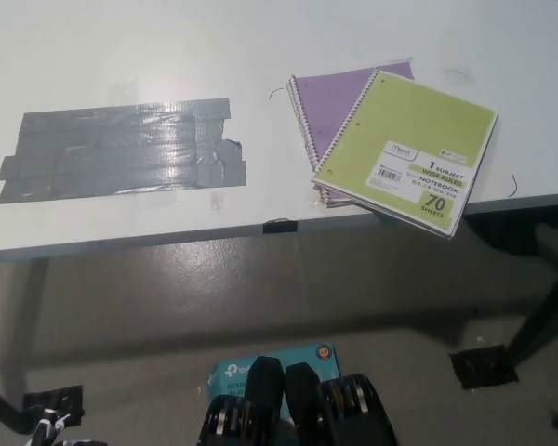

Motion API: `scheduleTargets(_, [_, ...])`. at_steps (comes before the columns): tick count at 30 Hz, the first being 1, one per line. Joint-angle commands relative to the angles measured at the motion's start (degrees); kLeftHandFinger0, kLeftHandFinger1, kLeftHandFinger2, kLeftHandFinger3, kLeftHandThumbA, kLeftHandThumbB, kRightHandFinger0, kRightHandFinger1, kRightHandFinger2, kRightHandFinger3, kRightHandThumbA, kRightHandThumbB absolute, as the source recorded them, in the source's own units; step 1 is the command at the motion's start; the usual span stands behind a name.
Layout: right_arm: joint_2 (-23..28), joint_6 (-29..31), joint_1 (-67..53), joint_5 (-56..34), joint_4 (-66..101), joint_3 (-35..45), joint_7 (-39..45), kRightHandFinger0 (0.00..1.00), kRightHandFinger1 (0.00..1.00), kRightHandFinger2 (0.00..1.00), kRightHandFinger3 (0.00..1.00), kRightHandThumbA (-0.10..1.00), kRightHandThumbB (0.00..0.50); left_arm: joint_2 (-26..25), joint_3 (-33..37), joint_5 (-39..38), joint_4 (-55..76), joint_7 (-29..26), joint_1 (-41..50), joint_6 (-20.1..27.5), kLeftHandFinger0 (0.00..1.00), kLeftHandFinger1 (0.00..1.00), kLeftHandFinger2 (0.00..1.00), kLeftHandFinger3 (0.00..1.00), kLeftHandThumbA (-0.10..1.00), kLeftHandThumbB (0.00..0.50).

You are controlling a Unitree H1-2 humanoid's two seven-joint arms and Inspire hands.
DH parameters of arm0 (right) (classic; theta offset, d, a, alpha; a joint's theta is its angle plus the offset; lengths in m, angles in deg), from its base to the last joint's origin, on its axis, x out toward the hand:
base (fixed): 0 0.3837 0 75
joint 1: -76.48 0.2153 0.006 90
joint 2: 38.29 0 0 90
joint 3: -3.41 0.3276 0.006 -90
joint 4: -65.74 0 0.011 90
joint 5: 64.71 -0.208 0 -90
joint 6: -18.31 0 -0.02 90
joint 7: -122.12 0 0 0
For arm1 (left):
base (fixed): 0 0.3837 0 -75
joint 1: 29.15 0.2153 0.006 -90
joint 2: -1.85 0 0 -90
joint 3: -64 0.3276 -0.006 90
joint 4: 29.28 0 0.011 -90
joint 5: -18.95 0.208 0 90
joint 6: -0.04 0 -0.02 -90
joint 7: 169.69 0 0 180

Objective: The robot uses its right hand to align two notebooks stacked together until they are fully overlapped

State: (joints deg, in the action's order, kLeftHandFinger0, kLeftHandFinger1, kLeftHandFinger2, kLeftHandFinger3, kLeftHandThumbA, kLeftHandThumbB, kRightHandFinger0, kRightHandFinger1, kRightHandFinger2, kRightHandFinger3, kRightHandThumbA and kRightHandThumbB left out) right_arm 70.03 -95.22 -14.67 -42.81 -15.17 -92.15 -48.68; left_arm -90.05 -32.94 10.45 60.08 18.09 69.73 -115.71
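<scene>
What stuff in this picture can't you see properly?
- Purple notebook, head view: mostly covered by the green notebook lying crooked on top.
- Small print on the green notebook's label: too tiny to read.
- Both robot hands: mostly out of the picture.
- White table: cut off by the top and side edges.
- What is under the grey tape patch: hidden by the tape.

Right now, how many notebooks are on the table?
2. A green spiral-bound notebook lies on top, rotated, its lower corner past the white table's front edge. A purple spiral-bound notebook lies beneath it, showing at upper left. More beneath cannot be ruled out.
</scene>
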Motion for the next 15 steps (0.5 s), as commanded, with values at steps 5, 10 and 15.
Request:
scheduleTargets(5, [2.81,-3.40,15.97,13.90,12.65,0.68,8.15,1.00,1.00,1.00,1.00,1.00,0.500,-0.23,-0.74,-0.17,2.72,0.20,0.61,0.59,0.42,0.49,0.54,0.93,1.00,0.478])
scheduleTargets(10, [-1.09,-3.40,29.60,22.46,13.95,-0.36,13.37,1.00,1.00,1.00,1.00,1.00,0.500,-0.37,-0.44,0.21,3.01,0.25,0.36,0.60,0.40,0.47,0.53,0.90,1.00,0.487])
scheduleTargets(15, [-4.97,-3.40,40.30,27.65,10.18,-2.35,13.58,1.00,1.00,1.00,1.00,1.00,0.500,-0.74,-0.16,0.51,4.01,0.37,0.62,-0.41,0.43,0.47,0.51,0.90,1.00,0.482])
